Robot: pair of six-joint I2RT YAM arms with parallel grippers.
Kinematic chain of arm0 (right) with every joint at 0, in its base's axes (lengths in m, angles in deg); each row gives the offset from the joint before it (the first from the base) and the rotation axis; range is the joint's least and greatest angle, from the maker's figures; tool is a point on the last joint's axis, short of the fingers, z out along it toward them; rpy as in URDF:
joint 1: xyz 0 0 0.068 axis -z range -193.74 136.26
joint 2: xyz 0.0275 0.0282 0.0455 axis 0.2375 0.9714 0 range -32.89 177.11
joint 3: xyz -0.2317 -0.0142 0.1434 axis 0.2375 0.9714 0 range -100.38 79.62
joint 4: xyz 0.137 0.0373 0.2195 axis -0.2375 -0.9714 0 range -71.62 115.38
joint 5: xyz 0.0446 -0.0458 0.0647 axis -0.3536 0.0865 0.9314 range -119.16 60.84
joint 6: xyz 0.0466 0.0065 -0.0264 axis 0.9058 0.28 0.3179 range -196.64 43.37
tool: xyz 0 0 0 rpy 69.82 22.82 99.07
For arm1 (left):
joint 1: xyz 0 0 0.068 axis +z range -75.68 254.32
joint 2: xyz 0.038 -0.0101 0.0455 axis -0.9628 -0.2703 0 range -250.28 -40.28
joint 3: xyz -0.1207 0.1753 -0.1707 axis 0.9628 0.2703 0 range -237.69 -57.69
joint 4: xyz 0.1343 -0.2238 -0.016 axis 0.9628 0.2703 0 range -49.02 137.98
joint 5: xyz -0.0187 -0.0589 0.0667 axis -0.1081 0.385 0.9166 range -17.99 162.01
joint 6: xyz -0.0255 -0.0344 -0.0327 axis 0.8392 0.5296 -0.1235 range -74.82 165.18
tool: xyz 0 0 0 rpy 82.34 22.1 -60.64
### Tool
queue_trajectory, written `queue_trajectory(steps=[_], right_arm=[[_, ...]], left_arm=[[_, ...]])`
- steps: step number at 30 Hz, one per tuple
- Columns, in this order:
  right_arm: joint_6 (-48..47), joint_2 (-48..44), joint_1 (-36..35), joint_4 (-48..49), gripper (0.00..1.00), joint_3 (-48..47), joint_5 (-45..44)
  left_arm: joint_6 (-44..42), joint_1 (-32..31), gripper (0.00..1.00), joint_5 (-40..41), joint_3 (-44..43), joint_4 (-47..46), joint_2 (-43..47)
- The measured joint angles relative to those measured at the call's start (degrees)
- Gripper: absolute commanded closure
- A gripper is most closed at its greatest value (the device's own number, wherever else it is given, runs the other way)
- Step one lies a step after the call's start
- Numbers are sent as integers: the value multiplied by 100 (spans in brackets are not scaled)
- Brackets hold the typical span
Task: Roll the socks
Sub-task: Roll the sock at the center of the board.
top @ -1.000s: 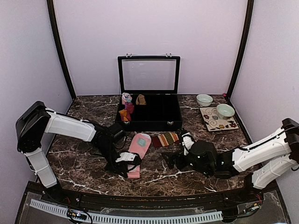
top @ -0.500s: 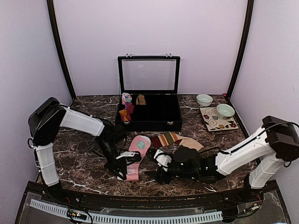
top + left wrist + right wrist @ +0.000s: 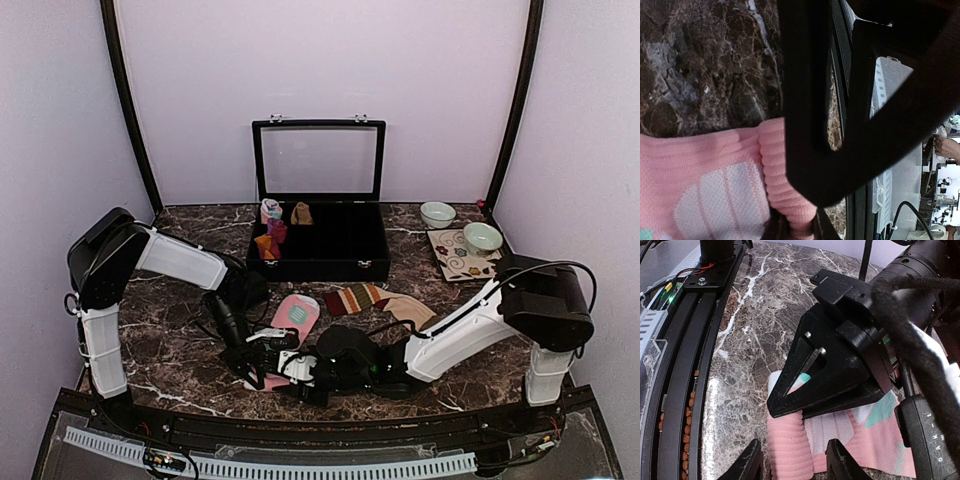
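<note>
The pink sock (image 3: pixel 292 313) with a mint-white pattern lies left of centre, its near end curled into a ribbed roll (image 3: pixel 785 445). My left gripper (image 3: pixel 257 360) is shut on that roll, and the ribbed cloth (image 3: pixel 785 200) bulges out between its fingertips (image 3: pixel 799 231). My right gripper (image 3: pixel 792 462) is open with one finger on each side of the same roll, and a gap shows at its right finger (image 3: pixel 840 460). In the top view it (image 3: pixel 292 372) meets the left gripper nose to nose. The striped sock (image 3: pixel 355 297) lies flat to the right, untouched.
An open black box (image 3: pixel 330 262) stands behind the socks, with small rolled bundles (image 3: pixel 270 240) in its left compartments. Two bowls (image 3: pixel 437 213) (image 3: pixel 483 237) and a patterned tile (image 3: pixel 455 262) sit at the back right. The table's near rail (image 3: pixel 670 390) runs close by the grippers.
My right arm swept left across the table to the pink sock's near end, and its jaws narrowed. The left gripper drew that end nearer, so the sock lies shorter. The striped sock's tan foot came into view.
</note>
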Motion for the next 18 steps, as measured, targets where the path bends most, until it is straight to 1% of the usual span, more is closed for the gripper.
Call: queue_trajectory(steps=[7, 11, 18], right_arm=[[-107, 136, -162, 157, 58, 31, 22], [-295, 450, -227, 129, 59, -192, 2], [-529, 601, -232, 74, 62, -380, -131]], left_arm=[[76, 0, 83, -9, 0, 0, 0], [87, 0, 82, -9, 0, 0, 0], [87, 0, 82, -9, 2, 7, 0]])
